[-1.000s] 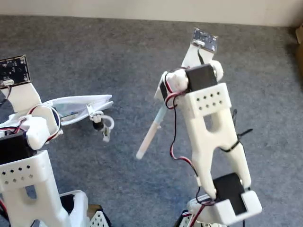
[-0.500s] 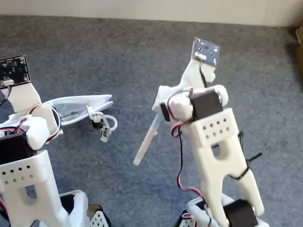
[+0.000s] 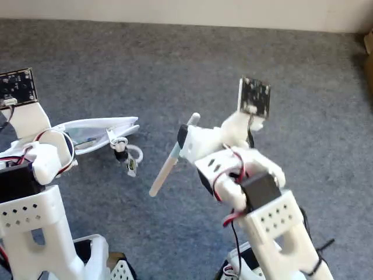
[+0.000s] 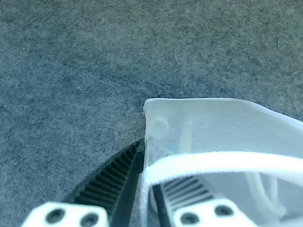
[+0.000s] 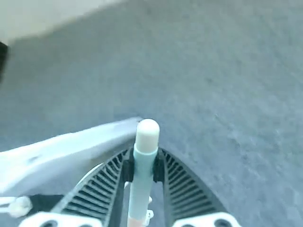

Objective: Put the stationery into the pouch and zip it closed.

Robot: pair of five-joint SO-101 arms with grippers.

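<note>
Inside the milky pouch [image 4: 222,120], indistinct stationery [image 4: 158,127], partly cut off.

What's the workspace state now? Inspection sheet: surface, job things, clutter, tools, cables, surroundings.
Surface: grey mat, no marks seen.
Job's things: white pouch with one end in the left tool, mouth apparently open, pale sticks inside; zip pull hangs at its free end; pen tilted in the right tool, apart from the pouch.
Clutter: nothing seen.
Grippers: left tool shut on the pouch's edge; right tool shut on the pen.
Cables: wires looped along both arms, none touching the job's things.
Surroundings: pale wall along the far edge; brown thing at the right edge.
</note>
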